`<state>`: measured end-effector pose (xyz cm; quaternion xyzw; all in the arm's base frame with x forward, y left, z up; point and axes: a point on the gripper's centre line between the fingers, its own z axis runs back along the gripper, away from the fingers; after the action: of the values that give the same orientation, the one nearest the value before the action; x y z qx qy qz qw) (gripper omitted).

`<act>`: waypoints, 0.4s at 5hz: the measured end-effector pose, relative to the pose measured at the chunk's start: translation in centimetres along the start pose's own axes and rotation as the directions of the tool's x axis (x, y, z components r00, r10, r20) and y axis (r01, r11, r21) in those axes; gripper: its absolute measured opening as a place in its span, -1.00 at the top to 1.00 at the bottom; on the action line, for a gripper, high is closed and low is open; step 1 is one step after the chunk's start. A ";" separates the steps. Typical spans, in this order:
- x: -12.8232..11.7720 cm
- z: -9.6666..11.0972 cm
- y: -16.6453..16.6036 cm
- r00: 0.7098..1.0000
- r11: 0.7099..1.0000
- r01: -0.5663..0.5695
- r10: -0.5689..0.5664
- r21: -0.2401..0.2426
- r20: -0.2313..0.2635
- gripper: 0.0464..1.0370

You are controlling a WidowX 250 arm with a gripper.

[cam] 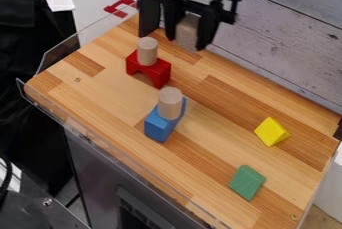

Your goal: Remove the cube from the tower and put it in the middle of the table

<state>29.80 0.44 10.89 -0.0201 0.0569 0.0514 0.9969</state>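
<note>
A natural wooden block (188,32), presumably the cube, is held between the two fingers of the black gripper (190,43), which are closed on its sides. The gripper is seen hanging down at the far side of the light wooden table (107,83), left of its middle, with the held block kept apart from every other piece.

Just to the left and nearer, a red arch-shaped block (157,71) is set on the table, and a pale wooden cylinder (147,51) is stood upright on top of it. Nearer still, left of the table's middle, a blue block (159,125) is topped by a second pale wooden cylinder (170,103) — also upright.

Toward the right side, a yellow triangular block (271,132) is placed on the wood; a flat-looking green block (247,182) is laid nearer, well apart from both stacks. The far side is backed by a grey plank wall (287,38).
</note>
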 end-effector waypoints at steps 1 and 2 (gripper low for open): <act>-0.1 -1.5 -1.9 0.998 1.000 0.030 -0.030 0.007 -0.050 -0.07; 0.3 -2.9 -3.3 0.996 0.998 0.060 -0.060 -0.004 -0.060 -0.07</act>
<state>30.10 -3.00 8.06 -0.0245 0.0863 0.0207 0.9958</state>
